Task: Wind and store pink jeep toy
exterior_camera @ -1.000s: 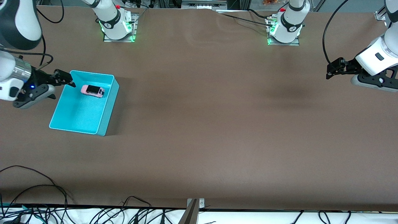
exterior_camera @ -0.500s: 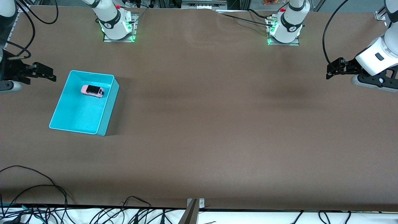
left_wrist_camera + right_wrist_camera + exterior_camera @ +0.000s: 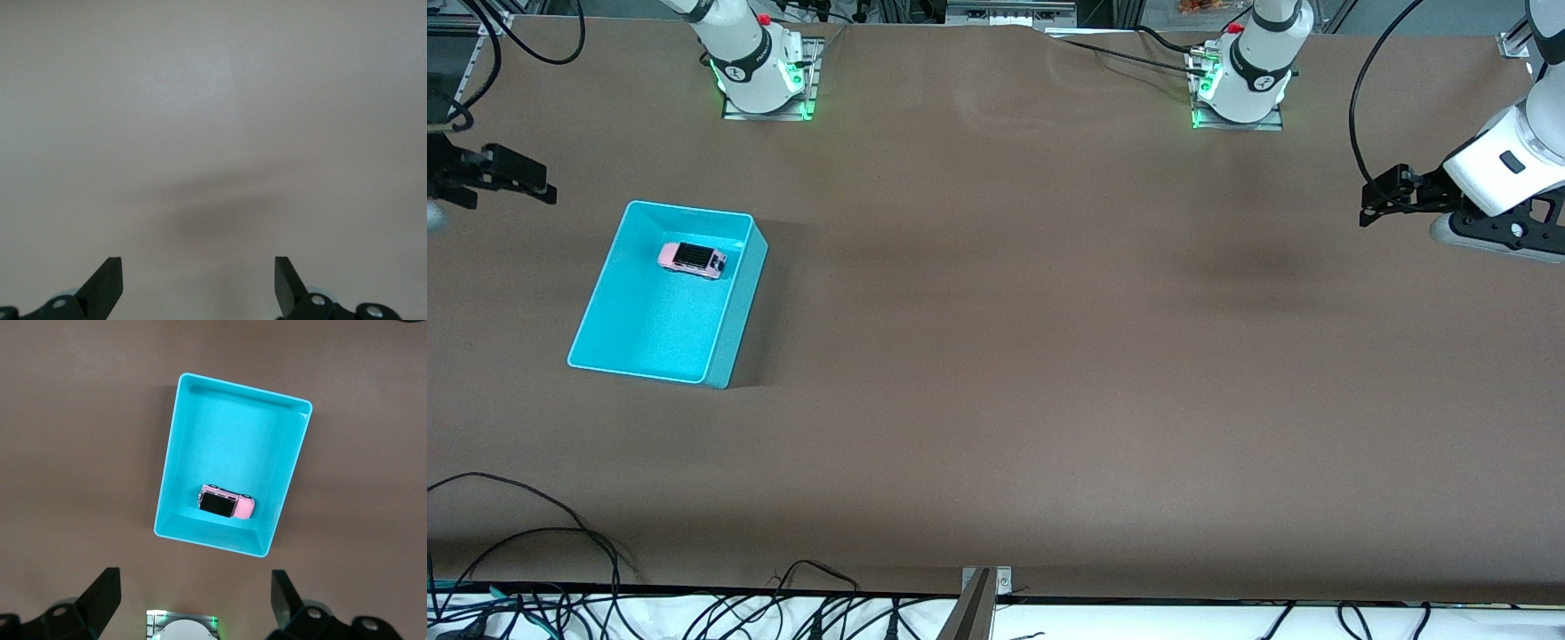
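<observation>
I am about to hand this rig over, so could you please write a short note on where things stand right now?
Right gripper: open, empty, up over the table at the right arm's end, beside the turquoise bin.
Left gripper: open, empty, waiting over bare table at the left arm's end.
Pink jeep toy: on its wheels inside the bin, in the end nearer the robots' bases, touched by neither gripper.
Done: the toy is stored in the bin. Whether it was wound cannot be seen.
Left: nothing visible except parking the arms.
</observation>
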